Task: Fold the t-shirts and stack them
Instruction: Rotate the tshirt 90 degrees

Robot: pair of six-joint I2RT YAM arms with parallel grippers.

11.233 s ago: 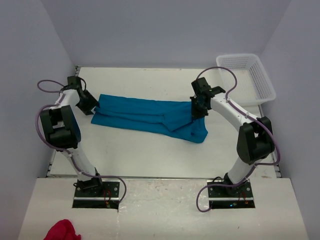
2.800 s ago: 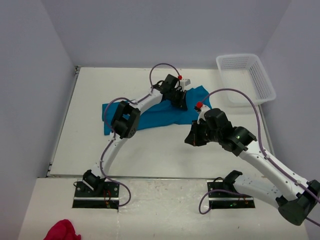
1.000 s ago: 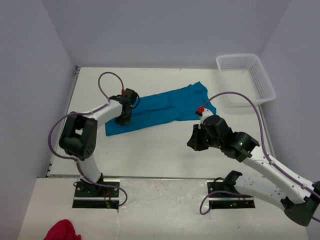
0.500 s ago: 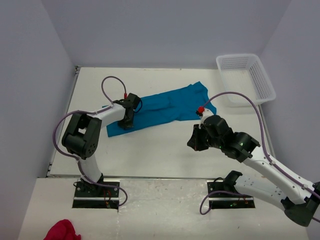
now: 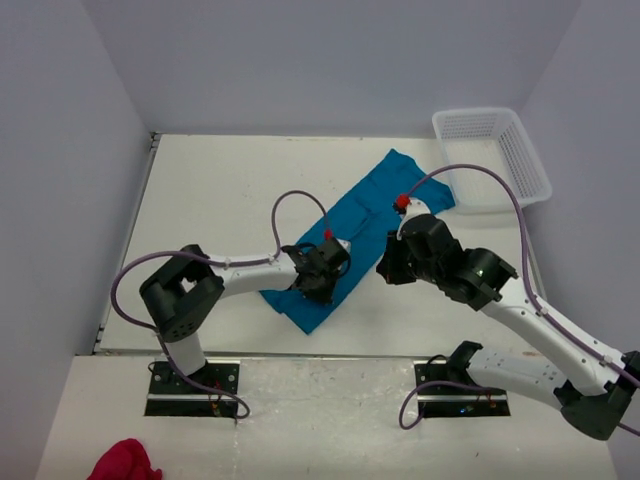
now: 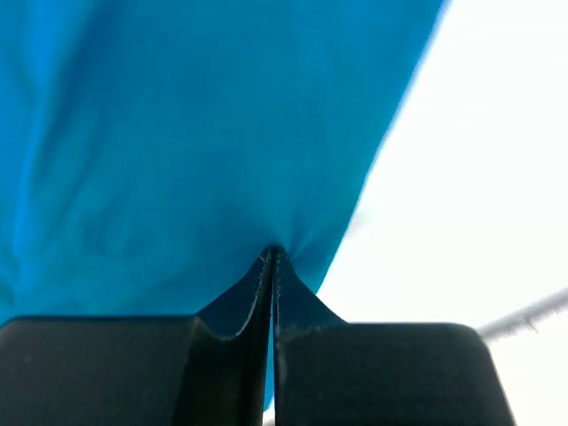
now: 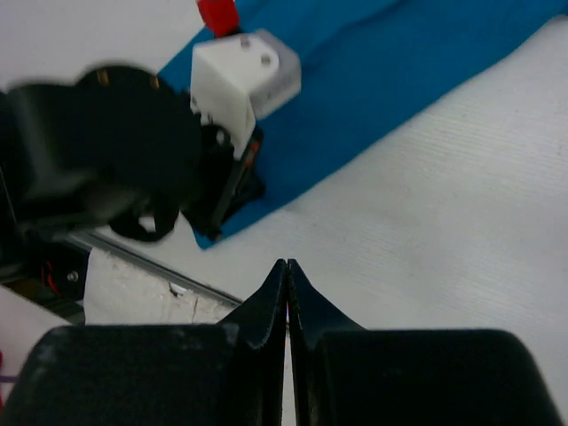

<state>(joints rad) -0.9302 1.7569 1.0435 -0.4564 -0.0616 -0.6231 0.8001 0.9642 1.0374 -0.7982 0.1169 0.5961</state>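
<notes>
A single teal-blue t-shirt lies folded into a long strip that runs diagonally from near the basket down to the table's near middle. My left gripper sits at the strip's near end, shut on a pinch of the teal fabric, which puckers at the closed fingertips. From the right wrist view, the same gripper shows at the shirt's near corner. My right gripper hovers just right of the strip, shut and holding nothing, with bare white table beneath its tips.
A white mesh basket stands at the back right corner, just beyond the shirt's far end. A red cloth lies on the near ledge at bottom left. The table's near edge runs close to the left gripper.
The left gripper has dragged its end of the t-shirt from the left side toward the near middle, swinging the strip diagonal. The right gripper has risen and moved toward the near edge, still shut.
</notes>
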